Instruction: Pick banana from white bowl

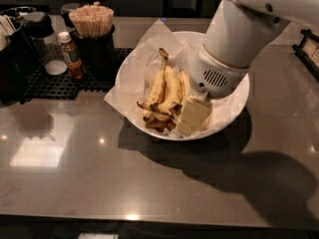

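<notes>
Low inside the white bowl, the gripper reaches down from the arm's bulky white wrist on the bowl's right half; it is half open, but whether it has hold of anything cannot be told; its cream tip sits just beside the fruit; the banana lies on the crinkled paper in the bowl's middle, its dark stem pointing away, with other bananas alongside between it and the gripper; on the desk to the left stand a dark cup of wooden sticks and a small bottle on a black mat.
</notes>
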Robot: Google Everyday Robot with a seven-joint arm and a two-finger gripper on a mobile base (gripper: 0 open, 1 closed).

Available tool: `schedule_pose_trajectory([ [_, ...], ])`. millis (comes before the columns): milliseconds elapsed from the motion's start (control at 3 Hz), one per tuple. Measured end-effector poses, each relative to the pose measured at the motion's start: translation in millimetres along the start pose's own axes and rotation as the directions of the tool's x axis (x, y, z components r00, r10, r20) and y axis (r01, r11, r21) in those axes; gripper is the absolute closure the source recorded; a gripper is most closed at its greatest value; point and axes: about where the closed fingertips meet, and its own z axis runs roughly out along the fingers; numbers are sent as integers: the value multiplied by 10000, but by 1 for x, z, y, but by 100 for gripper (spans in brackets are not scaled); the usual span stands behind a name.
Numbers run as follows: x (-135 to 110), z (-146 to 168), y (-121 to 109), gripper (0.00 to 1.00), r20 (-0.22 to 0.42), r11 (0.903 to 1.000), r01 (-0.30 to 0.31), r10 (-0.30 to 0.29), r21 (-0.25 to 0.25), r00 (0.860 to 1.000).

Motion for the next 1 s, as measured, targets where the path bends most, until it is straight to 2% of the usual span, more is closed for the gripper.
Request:
schedule_pose_trajectory([
  [333, 7, 4, -5, 49, -402, 9983, -553, 559, 161, 9976],
  [667, 12, 8, -12, 60, -609, 9949, -972, 986, 256, 9933],
  [1000, 13, 10, -18, 61, -700, 9929, -1157, 1173, 273, 9906],
])
